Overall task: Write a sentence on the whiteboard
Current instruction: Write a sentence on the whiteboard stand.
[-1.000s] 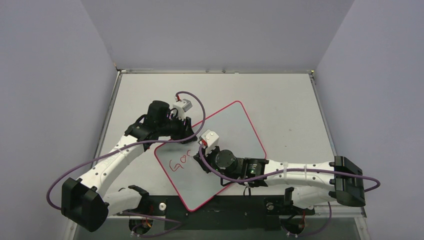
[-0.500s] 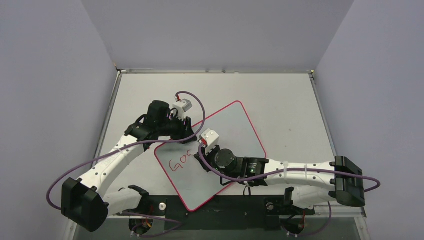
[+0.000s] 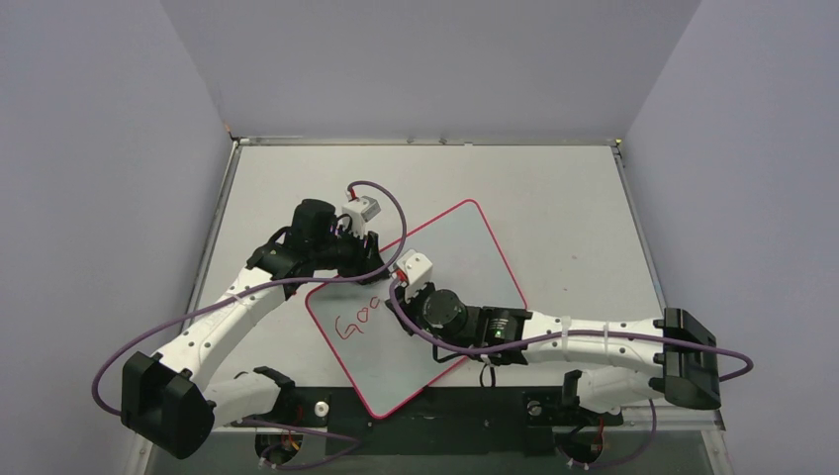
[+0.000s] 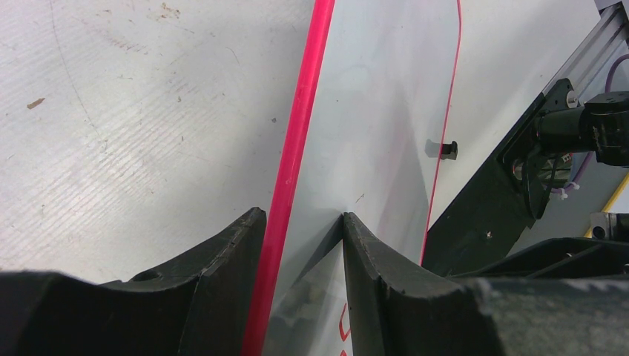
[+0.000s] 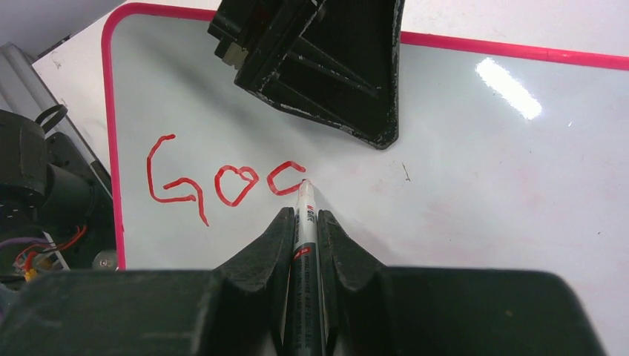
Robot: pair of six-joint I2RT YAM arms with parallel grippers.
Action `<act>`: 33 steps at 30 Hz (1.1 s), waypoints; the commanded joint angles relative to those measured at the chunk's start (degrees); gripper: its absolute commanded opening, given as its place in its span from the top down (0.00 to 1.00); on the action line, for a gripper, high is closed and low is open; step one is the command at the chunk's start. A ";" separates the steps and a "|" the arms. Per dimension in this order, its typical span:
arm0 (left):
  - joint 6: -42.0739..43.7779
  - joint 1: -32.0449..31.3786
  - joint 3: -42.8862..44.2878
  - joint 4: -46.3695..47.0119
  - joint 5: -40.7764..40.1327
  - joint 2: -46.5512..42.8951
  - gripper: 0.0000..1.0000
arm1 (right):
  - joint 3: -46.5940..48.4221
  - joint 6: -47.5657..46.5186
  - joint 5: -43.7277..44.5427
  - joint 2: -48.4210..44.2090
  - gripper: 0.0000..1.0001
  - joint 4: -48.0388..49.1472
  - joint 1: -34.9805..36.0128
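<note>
Near the front middle of the table [image 3: 554,198], the whiteboard [image 3: 465,257] lies flat and turned at an angle, one rounded corner reaching the black strip at the near edge. Its thin pink-red frame runs all round, and a small black clip [image 4: 447,150] sits on one long edge.

On the board's left part, the red writing [image 5: 222,182] so far reads a large "G", a closed "o" and a third round letter whose loop is not closed at the right. It lies close to the frame's left edge in the right wrist view.

The right gripper [image 5: 304,219] is clenched on a marker [image 5: 305,245], which runs out between the two black fingers. The marker's tip touches the board at the lower right end of the unfinished third letter.

The left gripper [image 4: 300,216] stands at the board's far left edge with its jaws apart. The frame passes between them: one finger is over the bare table just beside the frame, the other meets its own reflection on the white surface. It grasps the board.
</note>
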 commanded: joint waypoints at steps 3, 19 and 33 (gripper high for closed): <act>2.84 0.00 0.56 2.04 -5.85 -0.76 1.00 | 3.84 -1.89 0.07 2.11 1.00 0.27 -0.54; 2.81 -0.05 0.54 2.04 -5.86 -0.94 1.00 | 1.33 -1.21 -0.07 -2.87 1.00 0.98 0.45; 2.80 -0.07 0.45 2.02 -6.06 -1.26 1.00 | -2.77 -0.15 3.94 -4.66 1.00 0.71 0.06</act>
